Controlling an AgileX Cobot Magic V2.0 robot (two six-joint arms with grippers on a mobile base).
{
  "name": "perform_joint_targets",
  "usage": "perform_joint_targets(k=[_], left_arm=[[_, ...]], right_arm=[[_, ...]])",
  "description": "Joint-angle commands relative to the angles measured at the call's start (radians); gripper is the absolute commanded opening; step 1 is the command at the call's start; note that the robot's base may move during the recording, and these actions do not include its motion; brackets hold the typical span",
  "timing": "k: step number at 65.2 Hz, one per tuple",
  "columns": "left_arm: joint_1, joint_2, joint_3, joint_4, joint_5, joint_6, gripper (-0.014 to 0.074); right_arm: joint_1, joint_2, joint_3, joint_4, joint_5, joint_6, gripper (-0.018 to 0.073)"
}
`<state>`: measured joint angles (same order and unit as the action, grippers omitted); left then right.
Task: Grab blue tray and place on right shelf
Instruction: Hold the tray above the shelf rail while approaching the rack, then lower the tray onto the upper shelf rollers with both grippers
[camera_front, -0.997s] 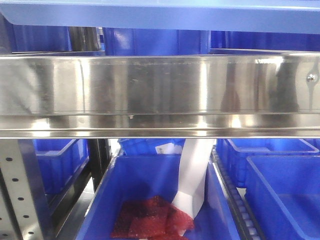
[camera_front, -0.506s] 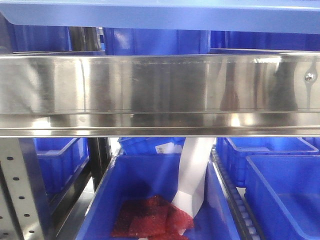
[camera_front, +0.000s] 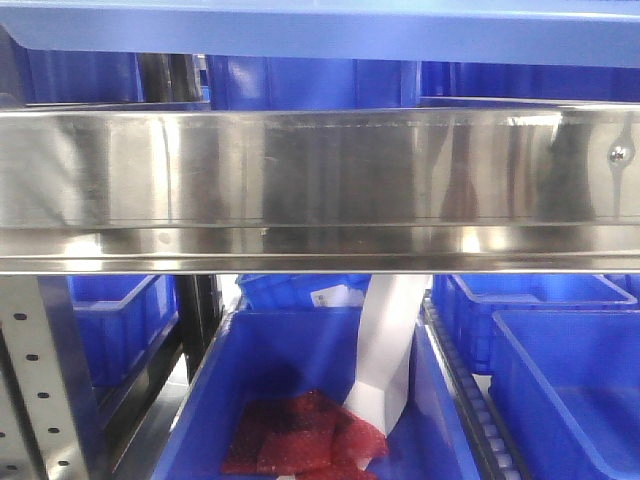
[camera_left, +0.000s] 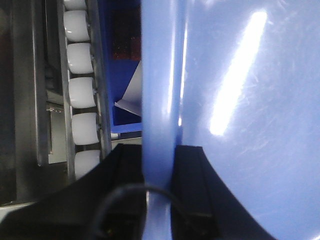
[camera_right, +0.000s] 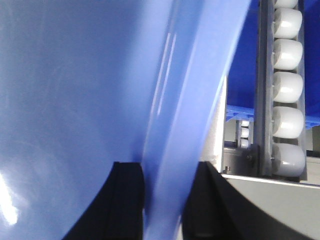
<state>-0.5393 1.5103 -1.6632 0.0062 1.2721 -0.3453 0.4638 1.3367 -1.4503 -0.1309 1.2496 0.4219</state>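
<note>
Left wrist-mounted view has left gripper (camera_left: 159, 167) pinching the blue tray (camera_left: 250, 125) rim, right gripper (camera_right: 162, 177) likewise, tray held above the right shelf (camera_front: 320, 180) rail; best pushed in level, arms matched.

The front view was bright but a little soft. The shiny rail of the right shelf (camera_front: 320, 170) showed smeary streaks of light and dark. In both wrist views the blue tray (camera_left: 260, 150) was very close and fuzzy. A long white glare stripe ran across it in the left one. The white rollers (camera_left: 81, 92) looked clearer.
</note>
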Motion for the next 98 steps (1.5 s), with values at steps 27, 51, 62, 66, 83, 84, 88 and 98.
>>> perform_joint_targets(k=[27,51,62,66,83,84,88,98], left_arm=[[0.024,-0.033,-0.081,-0.034,-0.050,0.095,-0.0048],[0.140,0.098,-0.189,-0.045,-0.144,0.141,-0.0048],[0.175,0.187,-0.189,-0.045,-0.192,0.141,-0.0048],[0.179,0.211,-0.189,-0.045,-0.198,0.141,-0.0048],[0.190,0.274,-0.191,-0.045,-0.202,0.141,0.0031],[0.190,0.274,-0.191,-0.045,-0.202,0.141,0.0046],[0.190,0.280,-0.191,-0.045,-0.202,0.141,0.0129],[0.190,0.283,-0.191,-0.045,-0.212,0.141,0.0387]], right_arm=[[-0.010,-0.005,-0.168,0.014,-0.142,-0.103,0.0056],[-0.099,0.213,-0.374,0.043,-0.129,-0.104,0.0056],[-0.108,0.315,-0.376,0.042,-0.158,-0.106,0.0056],[-0.108,0.345,-0.376,0.042,-0.164,-0.106,0.0056],[-0.108,0.427,-0.376,0.028,-0.167,-0.110,0.0061],[-0.108,0.428,-0.376,0.028,-0.169,-0.110,0.0067],[-0.109,0.435,-0.376,0.026,-0.173,-0.110,0.0123],[-0.120,0.437,-0.376,0.025,-0.183,-0.110,0.0467]])
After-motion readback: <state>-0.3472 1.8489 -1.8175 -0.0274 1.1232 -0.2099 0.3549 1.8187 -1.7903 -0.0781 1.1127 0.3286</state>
